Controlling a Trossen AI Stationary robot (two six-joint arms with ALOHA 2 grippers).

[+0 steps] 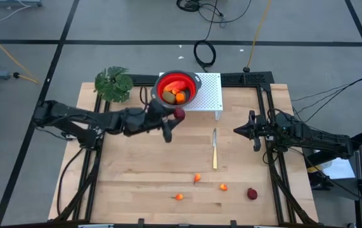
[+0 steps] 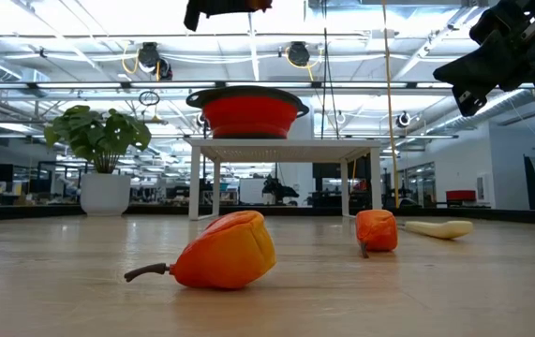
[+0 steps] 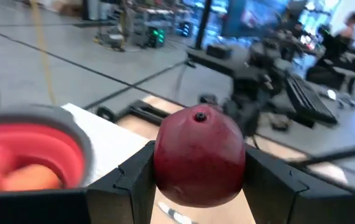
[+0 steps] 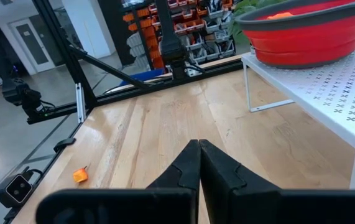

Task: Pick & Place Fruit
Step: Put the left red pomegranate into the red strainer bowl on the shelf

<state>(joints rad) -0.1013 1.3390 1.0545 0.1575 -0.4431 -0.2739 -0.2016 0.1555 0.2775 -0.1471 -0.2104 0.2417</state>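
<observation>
Dark-red round toy fruit (image 3: 199,155) sits clamped in my left gripper (image 1: 175,118), just beside the red collapsible bowl's rim (image 1: 196,83); releasing here risks missing. Right gripper (image 4: 199,163) closed, empty.

Left claw (image 1: 178,116) reaches mid-table with fingers parted in a grip; right claw (image 1: 236,130), fingers together, waits at the right.

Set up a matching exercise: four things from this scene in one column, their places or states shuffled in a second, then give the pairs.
1. dark-red fruit
2. red bowl
3. knife
4. right gripper

A. shut, holding nothing
B. on the white rack
C. lying flat on the wooden table
D. clamped in the left gripper

Pairs: 1-D, 2-B, 3-C, 4-A
</observation>
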